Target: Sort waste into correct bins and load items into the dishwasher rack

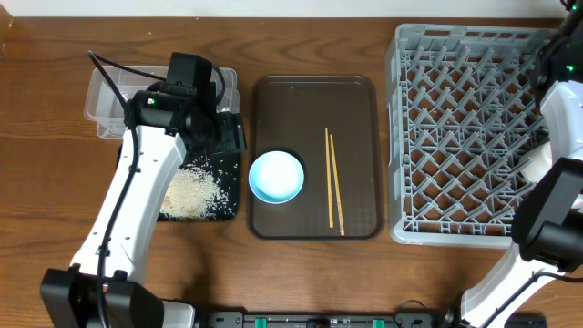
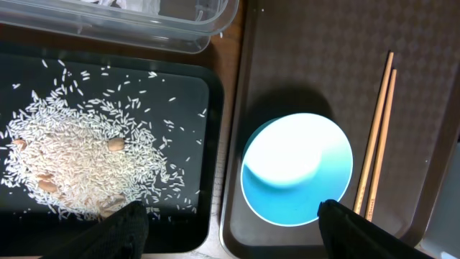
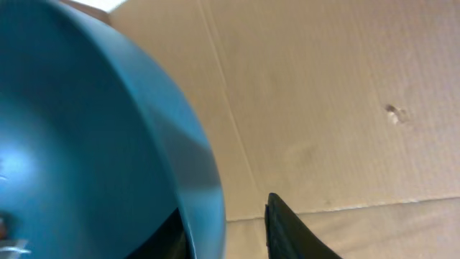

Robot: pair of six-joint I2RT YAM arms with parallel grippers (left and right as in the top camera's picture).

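A light blue bowl (image 1: 276, 176) (image 2: 297, 170) sits on the brown serving tray, with two wooden chopsticks (image 1: 334, 180) (image 2: 377, 133) to its right. My left gripper (image 1: 228, 137) (image 2: 228, 216) is open and empty above the gap between the black tray (image 2: 194, 93) and the bowl. Loose rice (image 1: 189, 193) (image 2: 79, 162) lies in the black tray. My right gripper (image 3: 226, 208) is opening at the rim of a dark blue bin. One finger is inside the bin and the other just outside it. The grey dishwasher rack (image 1: 465, 137) is at the right. A white cup shows in the rack's right side.
The clear container (image 1: 100, 100) (image 2: 144, 29) stands behind the black tray, with white material inside. The brown serving tray (image 1: 355, 100) (image 2: 309, 43) lies between the bins and the rack. My right arm (image 1: 557, 100) crosses the rack's right side. Cardboard fills the right wrist view's background.
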